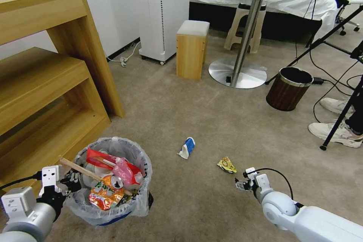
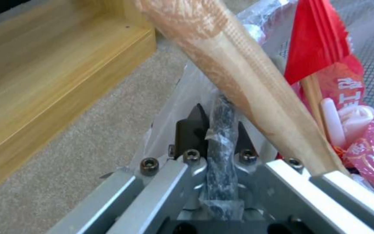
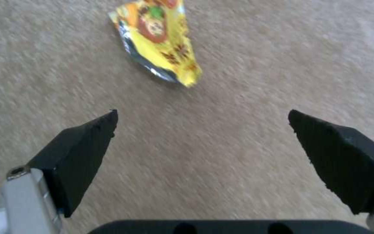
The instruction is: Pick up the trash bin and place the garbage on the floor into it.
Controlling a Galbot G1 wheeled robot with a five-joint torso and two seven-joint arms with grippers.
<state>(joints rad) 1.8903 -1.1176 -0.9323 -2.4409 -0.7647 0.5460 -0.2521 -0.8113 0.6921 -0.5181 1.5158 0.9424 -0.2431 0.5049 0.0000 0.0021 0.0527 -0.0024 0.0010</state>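
The trash bin (image 1: 109, 211) with its crinkly plastic liner sits at the lower left, holding red wrappers (image 1: 109, 160), an orange packet (image 1: 105, 196) and a wooden stick (image 1: 81, 170). My left gripper (image 1: 72, 181) is shut on the bin's bagged rim (image 2: 221, 136); the wooden stick (image 2: 239, 78) leans across just above it. On the beige carpet floor (image 1: 211, 121) lie a blue-white paper cup (image 1: 187, 147) and a yellow packet (image 1: 226, 165). My right gripper (image 1: 242, 184) hovers open just short of the yellow packet (image 3: 156, 39), nothing between its fingers.
A wooden shelf unit (image 1: 49, 79) stands close on the left of the bin. Farther back are a small wooden stool (image 1: 191, 49), a round table's metal base (image 1: 237, 72), a brown wood-grain bin (image 1: 288, 88), tripod legs (image 1: 340, 121) and white sneakers (image 1: 334, 130).
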